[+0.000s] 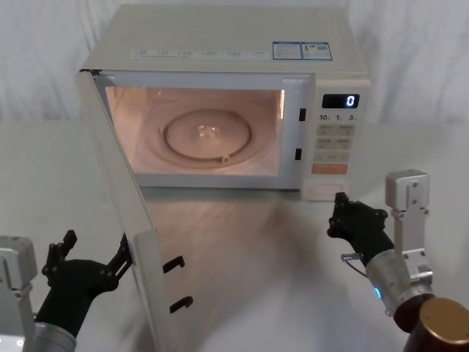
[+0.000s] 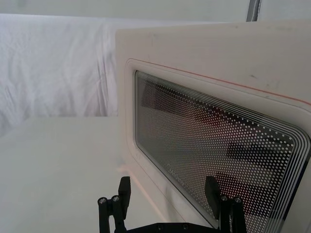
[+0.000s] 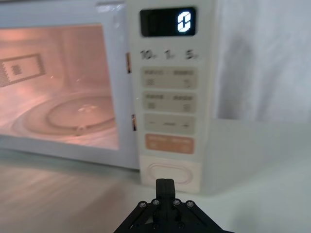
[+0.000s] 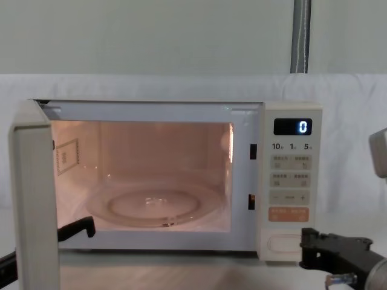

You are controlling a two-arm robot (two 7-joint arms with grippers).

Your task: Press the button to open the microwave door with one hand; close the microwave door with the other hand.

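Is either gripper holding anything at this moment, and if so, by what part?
Nothing is held. The left gripper is open beside the swung-out microwave door; the right gripper is shut just before the button.

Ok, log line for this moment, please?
microwave door: open, cavity lit | right gripper: shut, tips by button | left gripper: open, outside door | stage: closing not begun

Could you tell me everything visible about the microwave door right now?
The microwave door is a cream panel with a dark dotted window in a raised frame. It stands swung wide open on its left hinge, two black latch hooks on its free edge. The open left gripper brackets its outer face near the lower edge; contact is unclear.
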